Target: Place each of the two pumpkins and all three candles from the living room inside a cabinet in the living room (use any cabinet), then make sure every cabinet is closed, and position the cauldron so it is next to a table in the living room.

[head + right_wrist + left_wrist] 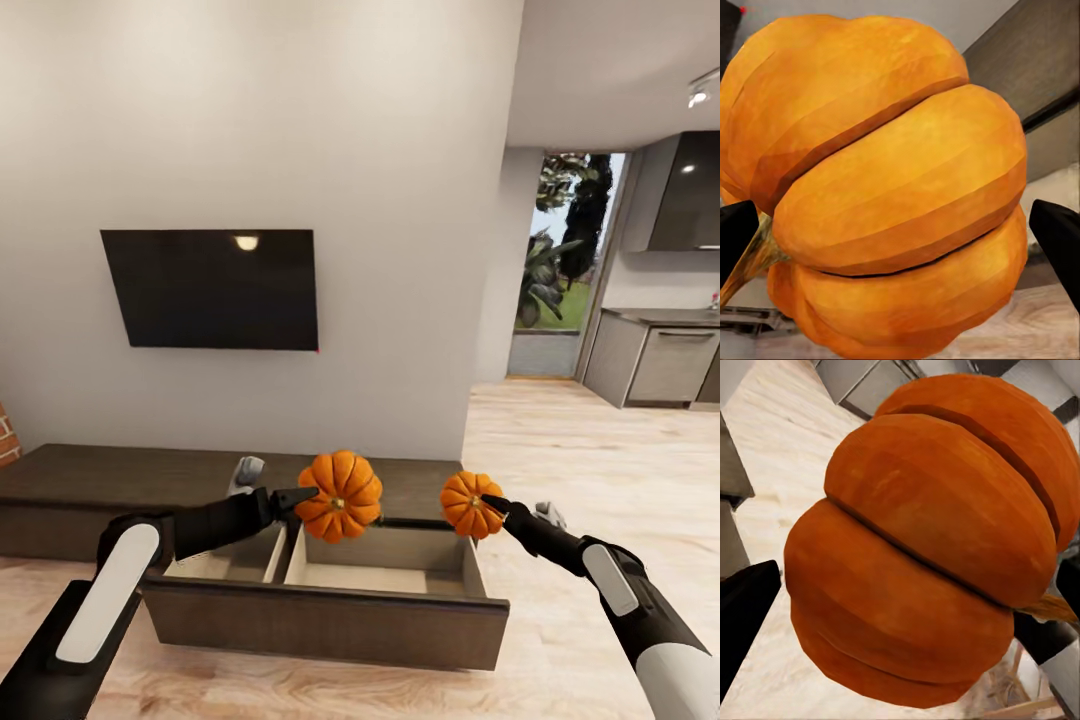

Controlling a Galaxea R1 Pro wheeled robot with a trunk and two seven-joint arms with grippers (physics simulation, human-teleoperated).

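- Step in hand, by my reading: stowing the two pumpkins in the cabinet (200, 478), whose drawer (330, 610) stands pulled open at lower centre of the head view.
- Left gripper (305, 496): fingers clamped on the larger pumpkin (341, 496), held in the air at frame centre, above the drawer's divider (279, 553) and right-hand compartment.
- Right gripper (492, 502): fingers clamped on the smaller pumpkin (470, 504), right of centre, over or just beyond the drawer's right end wall; exact overlap not clear.
- Both visible compartments look bare.
- Black TV (212, 288) on the wall, upper left; kitchen units (655, 363) at far right.
- Next move, as I judge it: lower each pumpkin into a compartment and part the fingers; the right one likely needs shifting left first to clear the wall. The drawer must then be shut.
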